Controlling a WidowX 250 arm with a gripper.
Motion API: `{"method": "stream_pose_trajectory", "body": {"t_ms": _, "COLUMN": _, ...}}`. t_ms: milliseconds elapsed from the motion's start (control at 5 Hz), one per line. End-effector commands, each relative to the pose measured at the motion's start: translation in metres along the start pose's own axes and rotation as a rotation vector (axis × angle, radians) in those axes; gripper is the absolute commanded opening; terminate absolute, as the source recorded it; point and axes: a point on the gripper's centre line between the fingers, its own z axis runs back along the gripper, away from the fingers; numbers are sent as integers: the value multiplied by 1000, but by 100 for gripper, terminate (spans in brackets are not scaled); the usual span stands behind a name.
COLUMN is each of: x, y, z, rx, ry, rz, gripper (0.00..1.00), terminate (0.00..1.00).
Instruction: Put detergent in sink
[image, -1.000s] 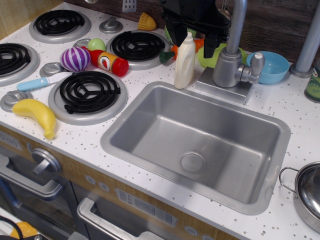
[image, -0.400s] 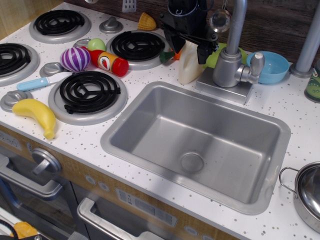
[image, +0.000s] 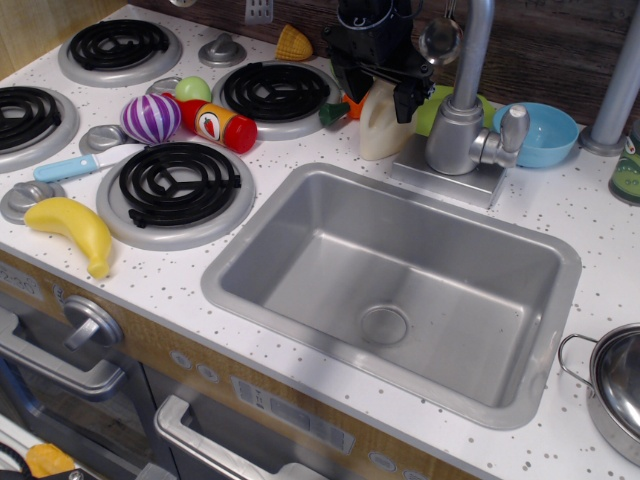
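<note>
The cream-white detergent bottle (image: 381, 132) is on the counter behind the sink's far rim, just left of the tap base. It leans slightly, and its neck and cap are hidden. My black gripper (image: 380, 92) has come down over the bottle's top, with one finger on each side pressed against its shoulders, so it is shut on the bottle. The sink (image: 300, 290) is a large silver-grey basin in the middle of the view, with a round drain (image: 385, 324) in its floor and nothing in it.
The steel tap (image: 457, 120) rises right beside the gripper. A blue bowl (image: 548, 134) and a green item sit behind it. A ketchup bottle (image: 222, 124), a purple striped vegetable (image: 151, 118), a banana (image: 72, 228) and burners are on the left. A steel pot (image: 612, 388) is at the front right.
The gripper came down from above the upright bottle to around its top, and its fingers drew in against it. The bottle tipped slightly and shifted a little to the right.
</note>
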Motion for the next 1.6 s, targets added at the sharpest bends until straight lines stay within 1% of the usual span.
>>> {"method": "stream_pose_trajectory", "body": {"t_ms": 0, "x": 22, "y": 3, "z": 13, "rx": 21, "ry": -101, "rz": -36, "gripper": 100, "terminate": 0}}
{"method": "stream_pose_trajectory", "body": {"t_ms": 200, "x": 22, "y": -1, "z": 10, "rx": 19, "ry": -91, "rz": -13, "gripper": 0, "terminate": 0}}
{"method": "stream_pose_trajectory", "body": {"t_ms": 400, "x": 19, "y": -2, "z": 15, "rx": 31, "ry": -98, "rz": 0, "gripper": 0, "terminate": 0}}
{"method": "stream_pose_trajectory", "body": {"t_ms": 600, "x": 9, "y": -9, "z": 35, "rx": 82, "ry": -88, "rz": 21, "gripper": 0, "terminate": 0}}
{"method": "stream_pose_trajectory", "body": {"t_ms": 800, "x": -12, "y": -19, "z": 74, "rx": 154, "ry": -13, "rz": 76, "gripper": 0, "terminate": 0}}
{"method": "stream_pose_trajectory", "body": {"t_ms": 1000, "x": -47, "y": -38, "z": 105, "rx": 197, "ry": 55, "rz": 154, "gripper": 0, "terminate": 0}}
{"method": "stream_pose_trajectory", "body": {"t_ms": 1200, "x": -89, "y": -63, "z": 105, "rx": 162, "ry": 99, "rz": 238, "gripper": 0, "terminate": 0}}
{"method": "stream_pose_trajectory", "body": {"t_ms": 1400, "x": -129, "y": -87, "z": 73, "rx": 125, "ry": 66, "rz": 280, "gripper": 0, "terminate": 0}}
